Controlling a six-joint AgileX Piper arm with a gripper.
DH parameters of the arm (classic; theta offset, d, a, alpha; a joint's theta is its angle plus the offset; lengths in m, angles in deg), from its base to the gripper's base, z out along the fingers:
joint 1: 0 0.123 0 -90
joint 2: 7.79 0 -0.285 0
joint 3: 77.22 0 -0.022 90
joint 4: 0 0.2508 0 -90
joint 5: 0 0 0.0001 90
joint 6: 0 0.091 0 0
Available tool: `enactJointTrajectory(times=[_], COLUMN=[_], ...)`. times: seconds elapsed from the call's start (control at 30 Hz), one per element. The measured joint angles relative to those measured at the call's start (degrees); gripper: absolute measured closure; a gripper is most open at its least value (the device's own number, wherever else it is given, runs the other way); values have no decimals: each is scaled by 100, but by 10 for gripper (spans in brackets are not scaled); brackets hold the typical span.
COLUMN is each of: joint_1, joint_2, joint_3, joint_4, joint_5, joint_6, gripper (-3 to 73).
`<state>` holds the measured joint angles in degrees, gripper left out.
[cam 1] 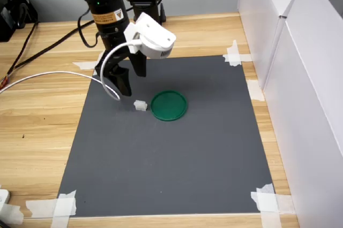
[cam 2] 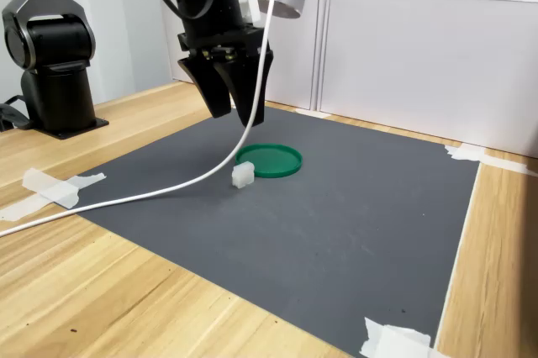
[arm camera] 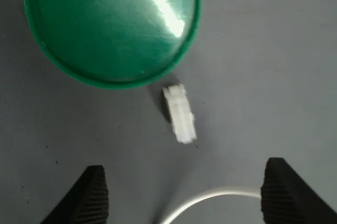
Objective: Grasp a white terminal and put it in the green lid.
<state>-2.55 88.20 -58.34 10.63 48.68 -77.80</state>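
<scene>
The white terminal [cam 1: 140, 105] [arm camera: 179, 113] [cam 2: 243, 175] lies on the dark grey mat, just beside the rim of the green lid [cam 1: 169, 105] [arm camera: 111, 24] [cam 2: 268, 160] and not in it. The lid lies flat and holds nothing. My gripper [cam 1: 130, 81] [arm camera: 187, 182] [cam 2: 234, 114] hangs open above the mat, a little short of the terminal on the side away from the lid. Its black fingertips [arm camera: 95, 190] are spread wide with nothing between them. The terminal sits ahead of the gap in the wrist view.
A white cable [cam 1: 53, 75] [cam 2: 168, 194] trails from the wrist camera across the mat [cam 1: 177, 158] towards the first exterior view's left. White tape [cam 1: 64, 204] holds the mat's corners. White panels [cam 1: 300, 78] stand along the first exterior view's right. My own arm's black base [cam 2: 55, 64] stands nearby.
</scene>
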Motion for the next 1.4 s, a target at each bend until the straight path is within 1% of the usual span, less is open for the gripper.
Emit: enactJointTrajectory(times=[0.13,0.23,0.5,0.67,0.97,1.07,1.13,1.2,1.27,1.4], joint_1=[251,395,426,426,427,427,427,427,427,427], joint_2=[245,354,633,876,1083,1090,1090,1090,1102,1171], joint_3=[0,0,0,0,0,0,0,0,0,0], joint_4=[-226,-315,-681,-689,-647,-647,-642,-642,-642,-694], joint_5=[-74,-257,-505,-634,-640,-620,-604,-598,-592,-566], joint_6=[218,445,553,494,330,325,325,325,331,452], gripper=[12,25,34,34,35,50,77,125,190,352])
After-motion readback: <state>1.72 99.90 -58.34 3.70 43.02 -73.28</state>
